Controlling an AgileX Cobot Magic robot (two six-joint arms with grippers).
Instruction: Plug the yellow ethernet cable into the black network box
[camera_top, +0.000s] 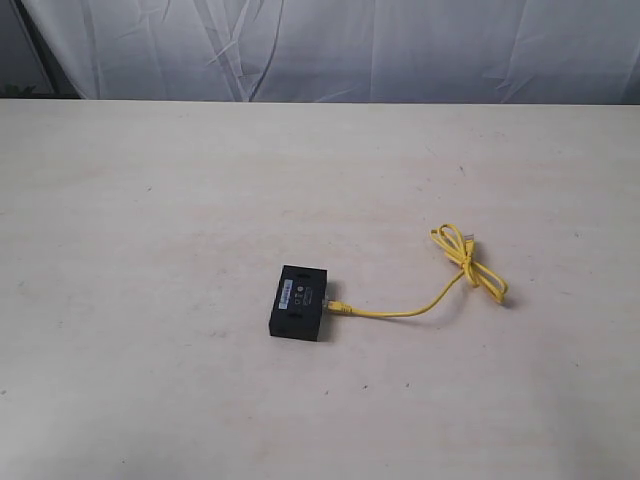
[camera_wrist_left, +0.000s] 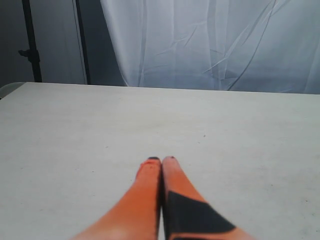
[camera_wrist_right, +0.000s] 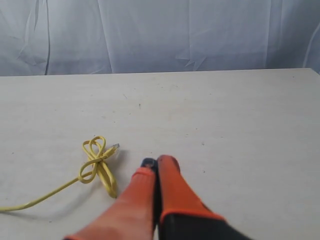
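Left gripper (camera_wrist_left: 161, 159): orange fingers (camera_wrist_left: 145, 195) pressed together tip to tip, no gap, nothing pinched. It sits well above bare worktop (camera_wrist_left: 240, 130) and touches no object; only worktop and the white backdrop (camera_wrist_left: 210, 40) are ahead of it.

Right gripper (camera_wrist_right: 155, 161): also pressed together, nothing between the fingers (camera_wrist_right: 172, 185). The yellow ethernet cable (camera_wrist_right: 97, 162) lies well below it, apart from the tips, no contact. The bow-like knot rests flat on the worktop and the free clear plug (camera_wrist_right: 115, 147) sticks out of the knot.

Neither gripper shows in the exterior view.

Black network box (camera_top: 298, 302): flat on the worktop, roughly midway between left and right edges, nearer the front edge than the far edge by the backdrop. Pale label on top.

In the exterior view the cable runs from the box's right side face, where one end (camera_top: 340, 307) meets the box and looks seated in a port; how deep, cannot tell. From there it curves toward the right edge and ends in the knot (camera_top: 472, 265), well apart from the box.
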